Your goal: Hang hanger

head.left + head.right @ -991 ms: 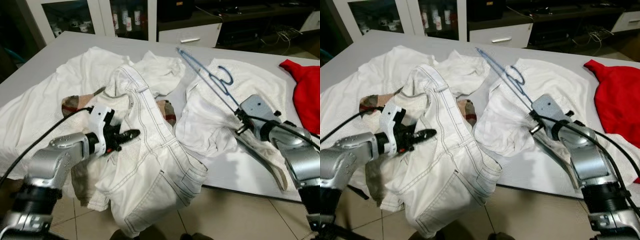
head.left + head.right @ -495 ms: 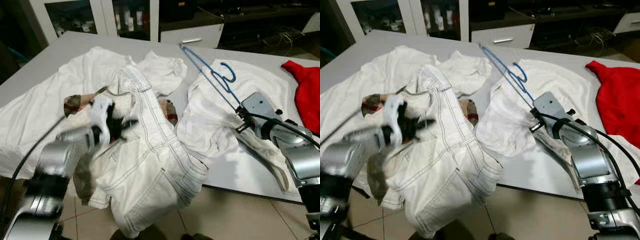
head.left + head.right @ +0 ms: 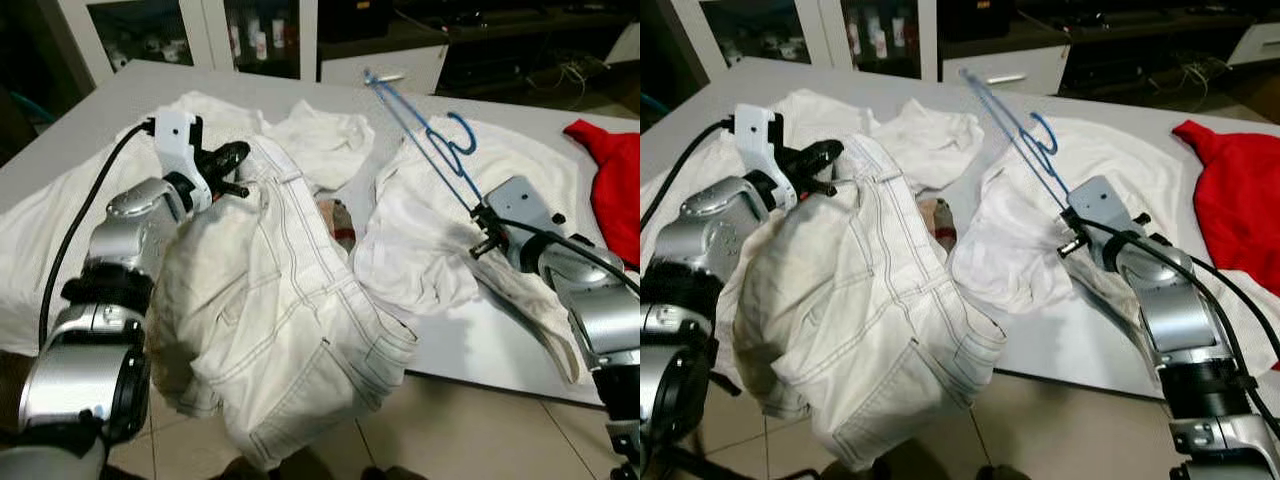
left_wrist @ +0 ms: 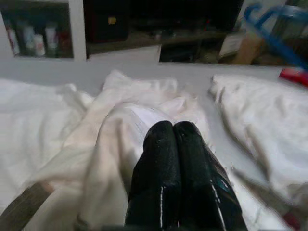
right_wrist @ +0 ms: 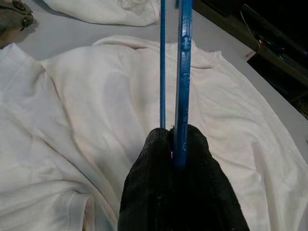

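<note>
Two grippers work: the right gripper (image 3: 478,238) clamps a blue hanger (image 3: 425,143); the left gripper (image 3: 225,160) pinches white trousers' (image 3: 290,300) waistband. Waistband should be held taut, level with the hanger.

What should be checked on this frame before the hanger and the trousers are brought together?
1. Right gripper shut on the blue hanger: ok.
2. Hanger lifted off the white shirt, hook free: ok.
3. Left gripper shut on the white trousers near the waistband: ok, fingers together with cloth at the tips.
4. Trousers lifted off the table: not ok, most of them lie on it and hang over its edge.
5. Waistband spread for the hanger: not ok, bunched.
6. Place to hang it: cannot tell.
</note>
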`<state>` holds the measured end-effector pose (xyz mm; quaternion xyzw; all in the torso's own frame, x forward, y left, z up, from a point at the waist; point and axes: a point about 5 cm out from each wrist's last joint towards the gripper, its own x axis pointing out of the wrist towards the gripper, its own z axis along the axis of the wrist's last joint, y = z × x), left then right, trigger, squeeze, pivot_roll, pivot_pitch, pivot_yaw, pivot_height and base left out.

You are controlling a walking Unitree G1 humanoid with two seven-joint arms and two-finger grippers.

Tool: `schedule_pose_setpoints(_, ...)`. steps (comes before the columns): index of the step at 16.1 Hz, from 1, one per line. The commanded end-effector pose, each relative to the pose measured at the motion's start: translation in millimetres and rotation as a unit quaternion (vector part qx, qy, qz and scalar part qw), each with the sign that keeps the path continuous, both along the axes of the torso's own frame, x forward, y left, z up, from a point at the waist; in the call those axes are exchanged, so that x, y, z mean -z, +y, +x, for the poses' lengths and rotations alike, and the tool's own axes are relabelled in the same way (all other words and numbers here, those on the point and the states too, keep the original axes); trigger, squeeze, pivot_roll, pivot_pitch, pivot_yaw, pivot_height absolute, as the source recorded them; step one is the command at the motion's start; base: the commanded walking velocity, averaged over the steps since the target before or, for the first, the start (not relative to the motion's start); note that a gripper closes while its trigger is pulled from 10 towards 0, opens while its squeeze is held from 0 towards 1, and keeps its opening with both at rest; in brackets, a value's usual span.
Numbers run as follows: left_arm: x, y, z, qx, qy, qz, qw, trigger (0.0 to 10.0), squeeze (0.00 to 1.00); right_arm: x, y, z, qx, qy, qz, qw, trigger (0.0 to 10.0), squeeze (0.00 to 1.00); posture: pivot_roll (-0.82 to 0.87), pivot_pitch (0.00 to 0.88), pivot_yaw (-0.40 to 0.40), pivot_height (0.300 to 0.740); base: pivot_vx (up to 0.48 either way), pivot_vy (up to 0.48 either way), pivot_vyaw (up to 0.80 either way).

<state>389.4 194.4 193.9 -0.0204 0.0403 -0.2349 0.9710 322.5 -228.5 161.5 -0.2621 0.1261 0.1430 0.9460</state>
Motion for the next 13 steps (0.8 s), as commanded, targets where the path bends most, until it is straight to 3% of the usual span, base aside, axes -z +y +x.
schedule_pose_setpoints(1, 5, -2.8, 0.9, 0.011, 0.019, 0.033, 0.999, 0.0, 0.0, -6, -3.8, -3.0, 0.009, -0.011, 0.004, 1.0, 10.0, 0.0, 0.05, 0.047, 0.018, 0.74, 0.0, 0.0, 0.0)
schedule_pose_setpoints(2, 7, -3.9, 0.7, 0.016, 0.023, 0.036, 0.999, 0.0, 0.0, -6, -4.4, -3.5, 0.011, -0.011, 0.004, 1.0, 10.0, 0.0, 0.05, 0.047, 0.018, 0.74, 0.0, 0.0, 0.0)
schedule_pose_setpoints(3, 10, -4.1, 0.2, 0.014, 0.029, 0.04, 0.999, 4.6, 0.0, -5, -5.1, -4.5, 0.013, -0.01, 0.004, 1.0, 10.0, 0.0, 0.04, 0.05, 0.021, 0.74, 0.0, 0.0, 0.0)
schedule_pose_setpoints(4, 14, -4.5, -0.4, 0.014, 0.031, 0.042, 0.999, 10.0, 0.0, -4, -5.5, -5.6, 0.014, -0.01, 0.005, 1.0, 10.0, 0.0, 0.04, 0.052, 0.021, 0.74, 0.0, 0.0, 0.0)
schedule_pose_setpoints(6, 25, -3.3, -5.7, 0.018, 0.032, 0.048, 0.998, 10.0, 0.0, -2, -4.3, -8.3, 0.014, -0.006, 0.007, 1.0, 10.0, 0.0, 0.04, 0.057, 0.016, 0.74, 0.0, 0.0, 0.0)
schedule_pose_setpoints(7, 26, -2.4, -7.0, 0.019, 0.028, 0.049, 0.998, 10.0, 0.69, -2, -3.9, -8.1, 0.014, -0.005, 0.007, 1.0, 10.0, 0.0, 0.04, 0.057, 0.016, 0.74, 0.0, 0.0, 0.0)
schedule_pose_setpoints(8, 24, -1.4, -11.7, 0.04, 0.02, 0.046, 0.998, 10.0, 1.0, -1, -3.1, -7.4, 0.012, -0.004, 0.007, 1.0, 10.0, 0.0, 0.05, 0.061, 0.006, 0.74, 0.0, 0.0, 0.0)
schedule_pose_setpoints(10, 18, 0.4, -17.9, 0.065, 0.01, 0.047, 0.997, 10.0, 1.0, -1, -1.2, -6.0, 0.007, -0.002, 0.007, 1.0, 10.0, 0.0, 0.06, 0.062, 0.002, 0.74, 0.0, 0.0, 0.0)
schedule_pose_setpoints(13, 6, 8.4, -25.9, 0.059, -0.011, 0.04, 0.997, 10.0, 1.0, -2, 1.0, -4.3, 0.003, -0.002, 0.007, 1.0, 10.0, 0.0, 0.07, 0.064, -0.005, 0.74, 0.0, 0.0, 0.0)
